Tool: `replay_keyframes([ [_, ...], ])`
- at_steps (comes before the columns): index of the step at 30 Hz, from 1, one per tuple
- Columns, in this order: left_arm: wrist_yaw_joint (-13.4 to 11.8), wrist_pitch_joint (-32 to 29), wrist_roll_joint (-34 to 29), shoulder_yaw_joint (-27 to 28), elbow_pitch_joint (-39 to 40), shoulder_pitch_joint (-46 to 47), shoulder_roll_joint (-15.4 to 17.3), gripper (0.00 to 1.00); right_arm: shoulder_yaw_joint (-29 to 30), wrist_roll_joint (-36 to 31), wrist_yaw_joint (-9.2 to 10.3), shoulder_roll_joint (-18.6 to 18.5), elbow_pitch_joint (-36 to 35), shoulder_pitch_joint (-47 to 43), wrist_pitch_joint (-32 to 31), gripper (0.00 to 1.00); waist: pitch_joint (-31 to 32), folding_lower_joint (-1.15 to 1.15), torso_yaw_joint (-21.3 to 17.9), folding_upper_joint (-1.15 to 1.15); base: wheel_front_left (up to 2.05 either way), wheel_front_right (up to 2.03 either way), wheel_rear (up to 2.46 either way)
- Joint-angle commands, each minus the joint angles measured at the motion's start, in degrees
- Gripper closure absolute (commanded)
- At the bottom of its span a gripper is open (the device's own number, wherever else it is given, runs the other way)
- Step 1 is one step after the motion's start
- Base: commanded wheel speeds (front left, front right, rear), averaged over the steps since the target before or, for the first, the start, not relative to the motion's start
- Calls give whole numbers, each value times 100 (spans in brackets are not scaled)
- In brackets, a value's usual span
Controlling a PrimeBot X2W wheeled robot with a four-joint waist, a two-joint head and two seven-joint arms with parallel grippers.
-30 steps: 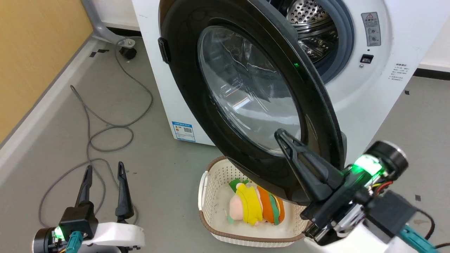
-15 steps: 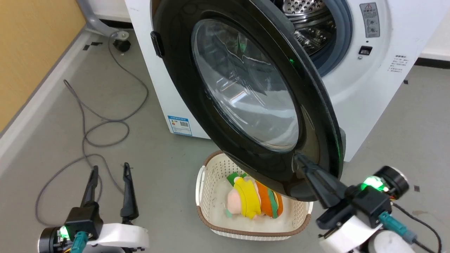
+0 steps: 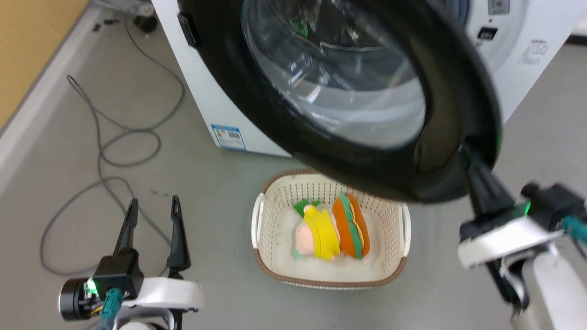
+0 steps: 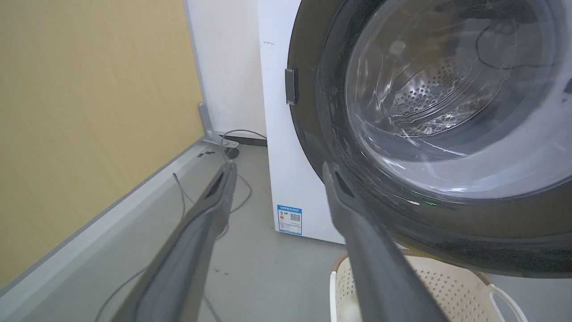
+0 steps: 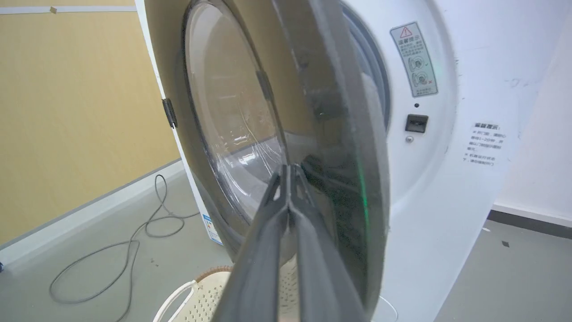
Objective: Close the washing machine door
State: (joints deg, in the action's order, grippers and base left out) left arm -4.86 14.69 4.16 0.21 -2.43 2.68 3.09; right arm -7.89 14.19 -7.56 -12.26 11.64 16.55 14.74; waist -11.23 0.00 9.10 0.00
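Observation:
The washing machine door, a glossy black ring around domed glass, stands partly open in front of the white washing machine. My right gripper is shut and holds nothing, its tips at the door's lower right rim. In the right wrist view the right gripper lies with joined tips against the outer face of the door, left of the machine's latch socket. My left gripper hangs open low over the floor, well left of the door. In the left wrist view, the left gripper points at the door's hinge side.
A cream perforated basket with plush toys sits on the grey floor under the door's lower edge. A grey cable loops over the floor on the left, beside a yellow wall with a pale baseboard.
The head camera has shifted, and the door has swung further shut and now hides the drum. My right gripper has slid from the glass's lower edge out to the door's lower right rim. The left gripper has moved a little.

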Motion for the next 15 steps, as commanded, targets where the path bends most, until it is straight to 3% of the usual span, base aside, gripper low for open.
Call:
replay_keyframes([
  [1, 3, 30, 11, -27, 23, 142, -5, 0, 55, 7, 8, -4, 93, 244, 26, 100, -189, 0, -20, 0, 0, 0, 0],
  [15, -120, 30, 205, -346, 78, 737, -20, 0, 711, -147, 8, -303, 1285, 2016, 26, 100, -1137, 0, 98, 0, 0, 0, 0],
])
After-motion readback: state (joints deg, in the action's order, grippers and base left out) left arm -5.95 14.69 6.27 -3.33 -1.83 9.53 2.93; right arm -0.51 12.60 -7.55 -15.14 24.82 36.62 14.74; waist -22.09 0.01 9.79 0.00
